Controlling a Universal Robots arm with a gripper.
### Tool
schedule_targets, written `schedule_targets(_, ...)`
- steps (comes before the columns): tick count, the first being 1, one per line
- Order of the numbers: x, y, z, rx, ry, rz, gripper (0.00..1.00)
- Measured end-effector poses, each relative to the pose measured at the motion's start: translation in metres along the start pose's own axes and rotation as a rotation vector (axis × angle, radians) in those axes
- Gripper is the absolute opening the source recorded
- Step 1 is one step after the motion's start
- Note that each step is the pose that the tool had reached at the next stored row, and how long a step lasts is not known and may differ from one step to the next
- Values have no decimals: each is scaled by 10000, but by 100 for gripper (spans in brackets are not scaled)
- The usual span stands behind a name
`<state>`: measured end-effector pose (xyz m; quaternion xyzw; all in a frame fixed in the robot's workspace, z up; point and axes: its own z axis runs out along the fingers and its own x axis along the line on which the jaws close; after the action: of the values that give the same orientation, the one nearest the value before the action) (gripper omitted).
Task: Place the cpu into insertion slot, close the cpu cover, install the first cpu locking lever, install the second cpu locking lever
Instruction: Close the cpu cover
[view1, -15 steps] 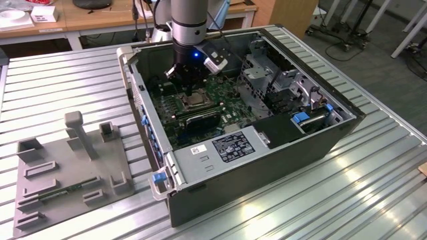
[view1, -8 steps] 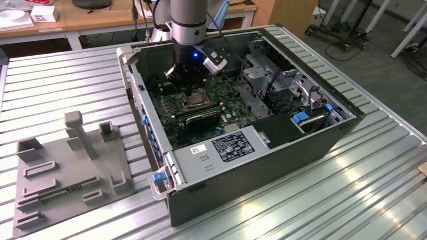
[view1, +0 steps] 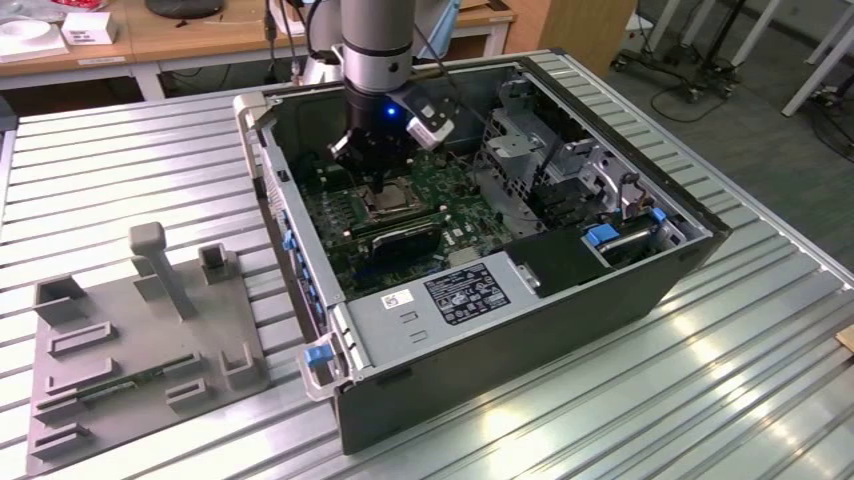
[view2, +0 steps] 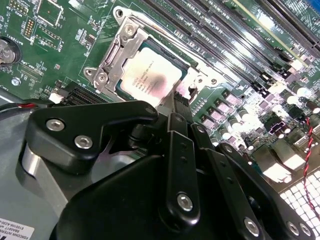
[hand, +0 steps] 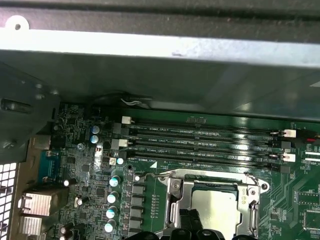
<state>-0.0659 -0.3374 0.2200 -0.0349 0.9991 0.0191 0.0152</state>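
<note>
- Slatted table (view1: 747, 330) bears the open case (view1: 534, 340).
- The gripper (view2: 178, 100), clenched empty, stands at the cpu cover (view2: 112, 60) edge; cpu (view2: 150, 77) seated.
- Pressing here likely wants a slow, square push.

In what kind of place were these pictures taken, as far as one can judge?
Probably a robotics laboratory or test workshop: a robot arm reaches into an open computer case that lies on a ribbed metal table, with wooden desks and wheeled stands behind.
</note>
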Motion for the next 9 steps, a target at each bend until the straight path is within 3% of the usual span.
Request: schedule_targets(9, 21, 0, 41, 3, -1, 50, 11)
